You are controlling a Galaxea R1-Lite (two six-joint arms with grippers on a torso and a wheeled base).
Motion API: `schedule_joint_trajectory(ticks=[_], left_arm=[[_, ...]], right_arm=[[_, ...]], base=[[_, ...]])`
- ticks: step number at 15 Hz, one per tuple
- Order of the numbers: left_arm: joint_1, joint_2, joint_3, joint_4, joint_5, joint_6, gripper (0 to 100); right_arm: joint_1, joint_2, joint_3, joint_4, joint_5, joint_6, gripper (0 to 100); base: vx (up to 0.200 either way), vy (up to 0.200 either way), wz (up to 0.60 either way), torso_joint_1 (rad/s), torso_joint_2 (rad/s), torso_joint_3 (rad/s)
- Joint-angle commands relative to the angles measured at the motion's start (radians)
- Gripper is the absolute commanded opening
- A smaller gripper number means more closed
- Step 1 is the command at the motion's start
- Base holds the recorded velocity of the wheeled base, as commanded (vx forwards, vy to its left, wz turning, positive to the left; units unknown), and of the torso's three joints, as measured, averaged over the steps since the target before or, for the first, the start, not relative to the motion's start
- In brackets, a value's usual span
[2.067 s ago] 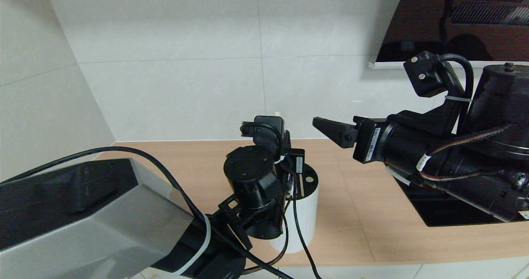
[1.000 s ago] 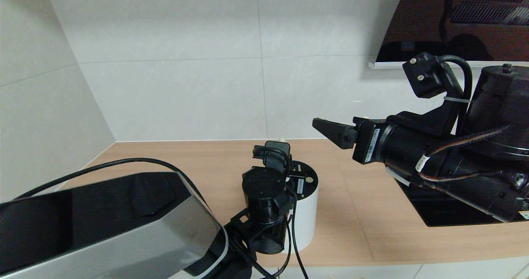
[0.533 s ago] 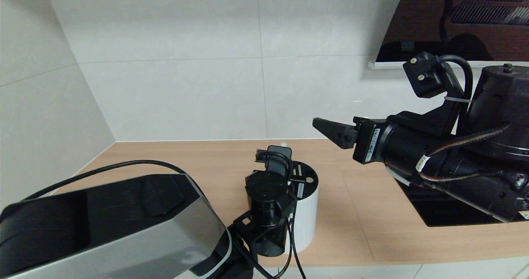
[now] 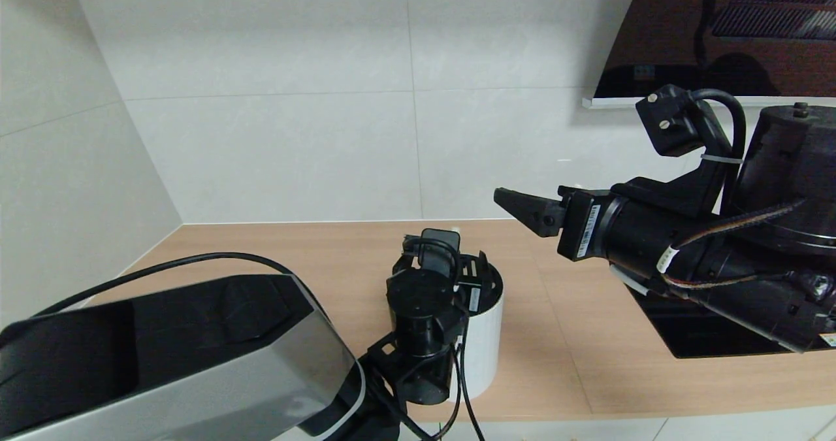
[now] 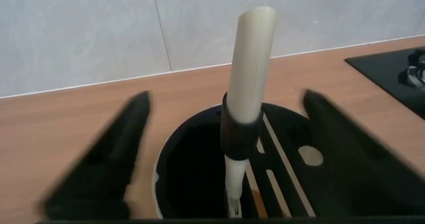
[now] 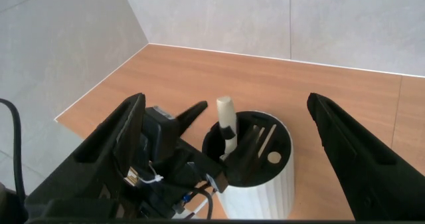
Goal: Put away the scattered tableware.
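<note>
We see one utensil (image 5: 247, 71) with a pale cream handle and a black collar. It stands nearly upright in the large round opening of the holder (image 6: 259, 197), a white ribbed cylinder with a black top insert. There is one holder; its insert also carries narrow slots and one round hole.

The utensil's working end is sunk inside the holder, so we cannot tell what kind it is. Something orange glints through one slot, too small to name.

The left gripper (image 5: 226, 99) sits just above the holder, its two fingers spread wide on either side of the handle and not touching it. The right gripper (image 4: 522, 209) hangs higher, to the right of the holder, fingers likewise well apart.

The holder stands on a wooden countertop (image 4: 313, 251), with a black cooktop (image 4: 692, 336) to its right, partly covered by the right arm.
</note>
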Motion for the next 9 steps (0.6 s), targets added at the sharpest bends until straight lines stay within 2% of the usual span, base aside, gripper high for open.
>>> schedule_joint_trajectory(ticks=[1, 3, 5, 6, 8, 9], left_arm=[[0.005, -0.015, 0.000, -0.001, 0.001, 0.000, 100], [0.016, -0.061, 0.018, -0.017, 0.001, 0.011, 100], [0.044, -0.173, 0.058, -0.101, 0.001, 0.072, 100], [0.048, -0.227, 0.091, -0.124, -0.003, 0.080, 100], [0.071, -0.352, 0.161, -0.116, -0.032, 0.086, 100], [0.093, -0.454, 0.198, -0.104, -0.056, 0.110, 100]], right_arm=[[0.001, -0.003, 0.000, -0.001, 0.000, 0.000, 100], [0.001, -0.006, 0.000, -0.001, 0.000, 0.000, 100], [-0.004, -0.027, 0.001, -0.007, -0.006, -0.001, 100], [-0.019, -0.038, 0.001, -0.007, -0.006, -0.001, 100], [-0.073, -0.067, 0.004, -0.007, -0.009, -0.006, 100], [-0.124, -0.104, 0.029, -0.010, -0.005, -0.009, 100]], base=[[0.000, 0.000, 0.00, 0.000, 0.00, 0.000], [0.000, 0.000, 0.00, 0.000, 0.00, 0.000], [0.000, 0.000, 0.00, 0.000, 0.00, 0.000], [0.000, 0.000, 0.00, 0.000, 0.00, 0.000], [0.000, 0.000, 0.00, 0.000, 0.00, 0.000], [0.000, 0.000, 0.00, 0.000, 0.00, 0.000]])
